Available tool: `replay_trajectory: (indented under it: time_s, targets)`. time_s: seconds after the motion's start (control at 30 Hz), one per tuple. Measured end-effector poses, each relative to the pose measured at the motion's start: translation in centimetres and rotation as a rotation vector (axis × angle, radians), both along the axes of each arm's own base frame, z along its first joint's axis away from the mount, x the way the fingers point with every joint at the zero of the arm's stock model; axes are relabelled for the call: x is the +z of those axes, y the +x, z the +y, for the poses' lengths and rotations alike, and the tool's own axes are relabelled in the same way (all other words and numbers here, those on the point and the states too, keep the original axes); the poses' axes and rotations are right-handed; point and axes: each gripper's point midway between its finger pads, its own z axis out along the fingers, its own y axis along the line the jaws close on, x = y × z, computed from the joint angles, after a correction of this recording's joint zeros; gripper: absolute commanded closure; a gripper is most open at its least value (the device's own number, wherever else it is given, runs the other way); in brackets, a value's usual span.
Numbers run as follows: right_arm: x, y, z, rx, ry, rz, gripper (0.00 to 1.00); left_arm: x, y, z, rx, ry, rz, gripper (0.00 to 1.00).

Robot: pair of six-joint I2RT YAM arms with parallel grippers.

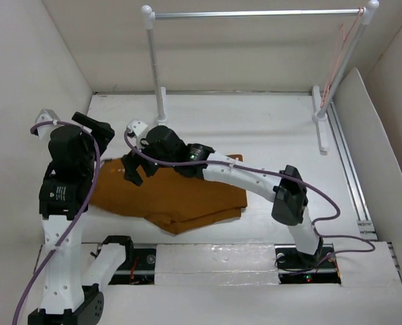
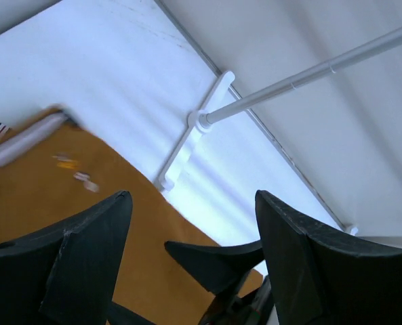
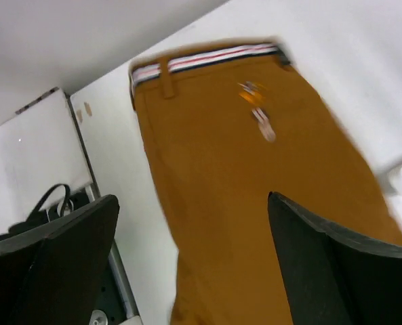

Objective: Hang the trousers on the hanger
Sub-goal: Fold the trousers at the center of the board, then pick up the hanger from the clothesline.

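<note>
Robotics lab test cell: white board walls (image 1: 24,68) boxing in a white table (image 1: 255,128), left arm (image 1: 65,203) and right arm (image 1: 255,179) bolted to a base strip (image 1: 214,261) at 6 o'clock, silver garment rail (image 1: 255,13) at 12 o'clock.

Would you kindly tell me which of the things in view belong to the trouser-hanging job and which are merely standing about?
Belong to the job:
- rust-brown cloth trousers, lying spread out flat
- thin pale pink wire hanger, hanging up

Merely standing about:
- silver metal rail on white posts, carrying the hanger
- white table, under the trousers
</note>
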Motion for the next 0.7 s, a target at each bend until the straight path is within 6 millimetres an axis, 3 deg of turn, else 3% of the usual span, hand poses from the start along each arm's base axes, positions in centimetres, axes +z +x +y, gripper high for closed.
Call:
replay_trajectory:
  time_s: [0.07, 0.13, 0.17, 0.2, 0.27, 0.33, 0.43, 0.47, 0.5, 0.57, 0.7]
  targets:
    - [-1.9, -0.1, -1.2, 0.012, -0.025, 0.035, 0.06, -0.4, 0.1, -0.1, -0.005, 0.003, 0.004, 0.3]
    - [-3.4, 0.4, -4.3, -0.003, -0.067, 0.067, 0.21, -1.8, 0.4, -0.5, -0.031, 0.0, 0.022, 0.3]
    - [-3.7, 0.9, -6.2, -0.021, -0.076, 0.072, 0.55, -3.0, 0.7, -0.9, -0.053, -0.005, 0.038, 0.3]
    - [-3.5, 1.3, -8.6, -0.043, -0.082, 0.071, 0.74, -4.7, 0.9, -1.4, -0.078, -0.011, 0.069, 0.3]
    - [-2.5, 2.1, -13.8, -0.111, -0.073, 0.069, 0.96, -9.2, 1.6, -2.5, -0.138, -0.03, 0.15, 0.31]
    - [-1.4, 2.5, -19.4, -0.188, -0.054, 0.05, 0.96, -15.2, 1.6, -3.5, -0.191, -0.054, 0.282, 0.31]
    - [-1.3, 1.9, -26.0, -0.281, -0.038, 0.023, 0.56, -24.0, 0.1, -4.6, -0.248, -0.095, 0.513, 0.32]
    - [-2.3, 1.3, -27.9, -0.303, -0.05, 0.03, 0.31, -26.2, -0.8, -4.9, -0.26, -0.107, 0.577, 0.32]
    - [-3.7, 0.8, -29.4, -0.323, -0.064, 0.043, 0.24, -27.7, -1.7, -5.2, -0.274, -0.12, 0.623, 0.32]
    - [-7.5, -0.4, -32.1, -0.344, -0.12, 0.092, 0.22, -28.9, -2.5, -5.5, -0.288, -0.129, 0.655, 0.32]
    - [-15.7, -2.6, -35.8, -0.386, -0.273, 0.256, 0.27, -28.5, -1.2, -5.8, -0.299, -0.146, 0.61, 0.32]
